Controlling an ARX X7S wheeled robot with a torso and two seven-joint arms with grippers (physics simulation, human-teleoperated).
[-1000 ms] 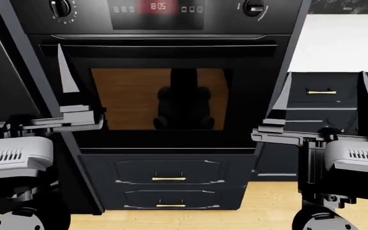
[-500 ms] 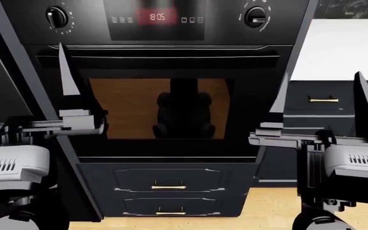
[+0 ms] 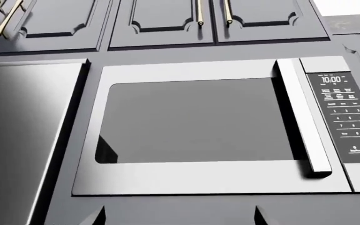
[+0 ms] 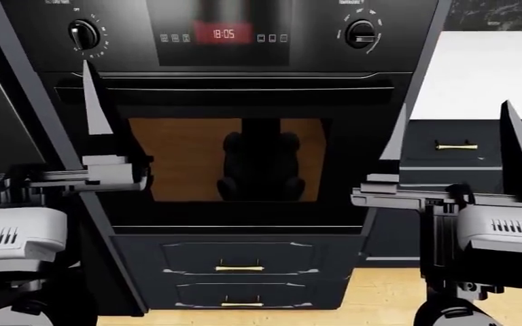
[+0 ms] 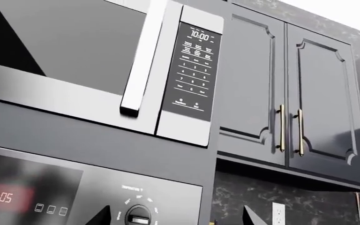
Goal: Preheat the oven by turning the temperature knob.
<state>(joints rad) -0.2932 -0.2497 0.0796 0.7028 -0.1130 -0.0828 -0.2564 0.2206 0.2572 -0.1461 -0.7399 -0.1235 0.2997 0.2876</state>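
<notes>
Nearest to you, your left tool (image 4: 39,115) rises at the left of the head view; only one dark pointed finger (image 4: 94,102) is clearly in sight there, but the left wrist view shows two tips set well apart, so it stands spread and holds nothing. Your right tool (image 4: 456,132) is at the right, its two dark fingers wide apart with nothing between them.

Below and between the arms lie the pale wooden floor (image 4: 379,295) and two dark drawers with slim brass handles (image 4: 240,269).

Behind the tools stands the black built-in oven (image 4: 242,102), its glass door (image 4: 229,159) giving back a dark reflection of the robot. On its control panel a red digital clock display (image 4: 223,34) reads 18:05. The round black knob under the "temperature" lettering (image 4: 361,34) sits at the panel's right end, above and to the left of your right tool and well apart from it; the right wrist view catches it (image 5: 138,217) between that tool's fingertips in the picture but not touched. A matching round black knob (image 4: 83,34) sits at the panel's left end.

To the right is a white worktop (image 4: 488,75).

Farther up, a stainless-steel microwave (image 3: 217,126) shows 10:00, with dark panelled cabinets with brass pulls (image 5: 292,93) beside and above it.
</notes>
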